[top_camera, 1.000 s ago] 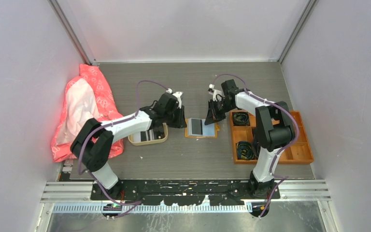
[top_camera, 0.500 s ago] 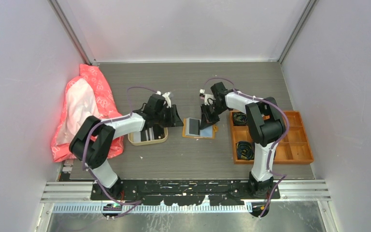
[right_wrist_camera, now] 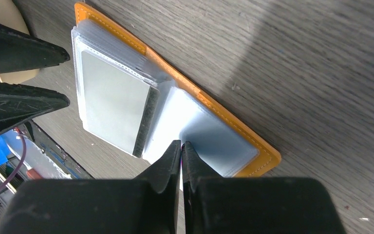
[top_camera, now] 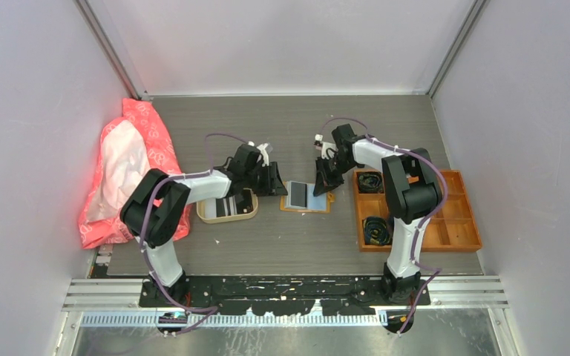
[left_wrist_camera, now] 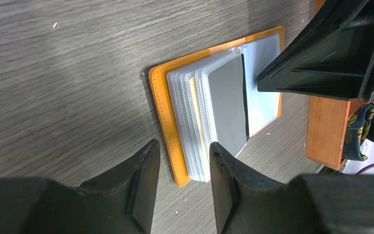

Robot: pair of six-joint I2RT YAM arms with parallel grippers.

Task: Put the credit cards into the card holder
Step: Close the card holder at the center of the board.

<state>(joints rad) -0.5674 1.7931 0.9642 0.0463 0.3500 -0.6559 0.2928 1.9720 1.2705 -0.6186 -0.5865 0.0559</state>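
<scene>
With its jaws newly spread, the left gripper (left_wrist_camera: pixel 184 148) is empty beside the card holder (left_wrist_camera: pixel 164 107), which the right gripper (right_wrist_camera: pixel 180 145), pressed together, steadies.

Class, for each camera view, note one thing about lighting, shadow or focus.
Top external: a red glow tints the wall beside the pink bag. Left wrist: the card holder is sharp, the left gripper a dark silhouette. Right wrist: a shadow band crosses the table beyond the card holder.
</scene>
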